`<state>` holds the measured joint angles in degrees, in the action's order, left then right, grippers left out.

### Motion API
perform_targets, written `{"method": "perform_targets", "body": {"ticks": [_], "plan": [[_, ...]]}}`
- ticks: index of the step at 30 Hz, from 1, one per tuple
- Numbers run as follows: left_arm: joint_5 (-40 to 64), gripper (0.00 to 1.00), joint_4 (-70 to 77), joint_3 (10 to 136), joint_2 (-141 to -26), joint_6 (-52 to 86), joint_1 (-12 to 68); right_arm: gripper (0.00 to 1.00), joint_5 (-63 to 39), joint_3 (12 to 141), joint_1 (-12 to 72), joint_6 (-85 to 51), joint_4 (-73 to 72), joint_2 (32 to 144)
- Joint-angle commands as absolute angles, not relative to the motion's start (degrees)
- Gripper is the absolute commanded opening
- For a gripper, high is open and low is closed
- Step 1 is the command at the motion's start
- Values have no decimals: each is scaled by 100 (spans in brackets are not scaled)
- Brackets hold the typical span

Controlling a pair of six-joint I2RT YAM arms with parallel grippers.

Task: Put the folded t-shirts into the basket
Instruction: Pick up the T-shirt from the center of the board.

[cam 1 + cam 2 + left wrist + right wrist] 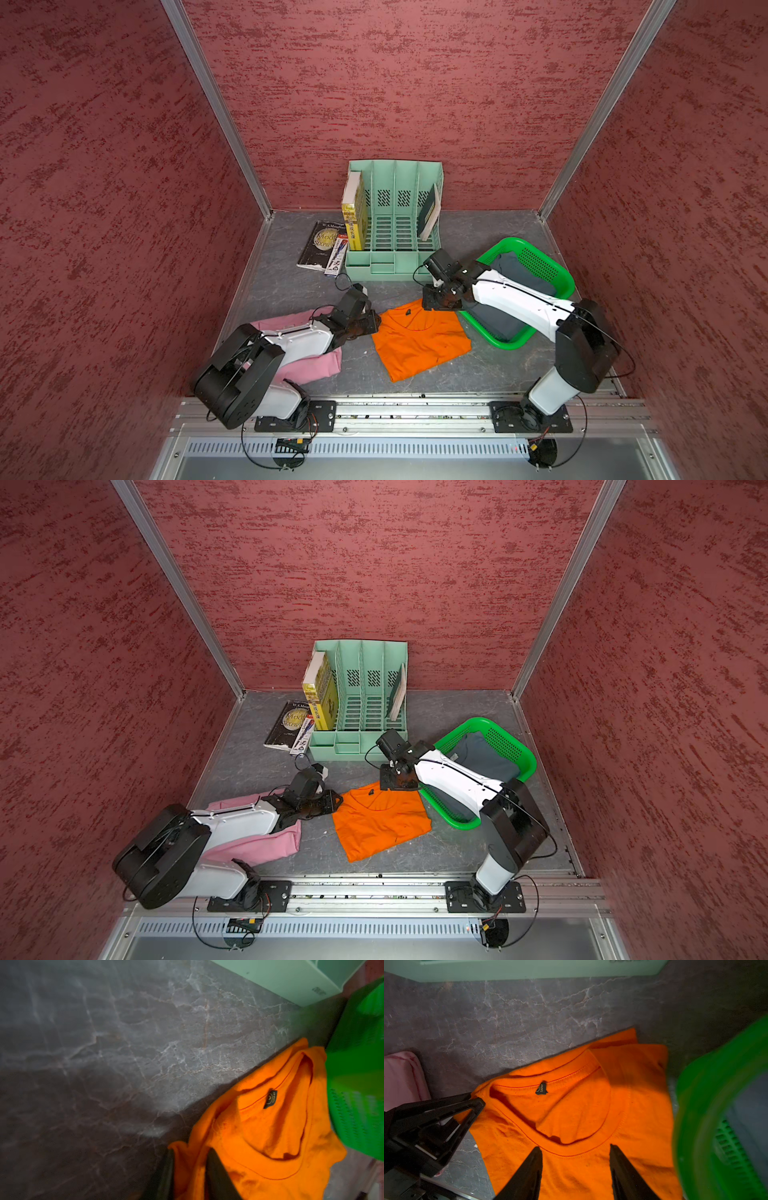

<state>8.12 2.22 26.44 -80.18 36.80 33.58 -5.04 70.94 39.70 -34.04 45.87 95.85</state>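
Progress: basket [539, 262], right of centre in both top views, holds grey-blue tee [521, 272] only. One of three in; est. a third done.

Outstanding: orange tee [419, 345], centre-low, lies on tabletop [399, 291], edge just beside basket. Also pink tee [316, 365], lower left, partly under left arm [291, 345].

Grip: left gripper [374, 322] pinched on orange tee's corner. The right gripper [576, 1172] has jaws apart, approx. half-wide, empty, above the collar.

Views: right wrist view shows that pinch plus neck label [541, 1087]. Top views don't resolve either gripper's jaws. Left wrist view also shows cloth betw. the fingers [217, 1176].
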Motion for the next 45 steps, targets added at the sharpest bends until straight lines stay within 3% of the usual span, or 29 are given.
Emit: {"method": "perform_targets", "body": {"ticks": [1, 8, 15, 19, 23, 34, 45], "plan": [[867, 0, -357, 2577, -7863, 3631, 3412, 55, -643, 7422, 3990, -3089, 4725, 9854], [-263, 0, -1701, 2303, -5879, 3562, 3573, 59, -700, 7799, 3990, -2317, 4913, 10234], [227, 0, -1353, 1628, -3905, 3153, 3706, 71, -282, 8891, 4025, -4044, 5442, 11237], [223, 0, -1083, 1495, -3327, 2879, 4078, 73, -800, 9207, 4030, -4745, 5300, 11594], [126, 0, -846, 1520, -3317, 2493, 4549, 76, -1113, 9623, 4168, -4910, 5396, 11877], [-923, 0, -495, 1894, -3920, 1515, 6199, 78, -646, 10318, 4473, -4809, 6169, 12491], [-844, 0, -82, 1979, -4281, 938, 6887, 78, -513, 10738, 4533, -4714, 6432, 12981]]}}
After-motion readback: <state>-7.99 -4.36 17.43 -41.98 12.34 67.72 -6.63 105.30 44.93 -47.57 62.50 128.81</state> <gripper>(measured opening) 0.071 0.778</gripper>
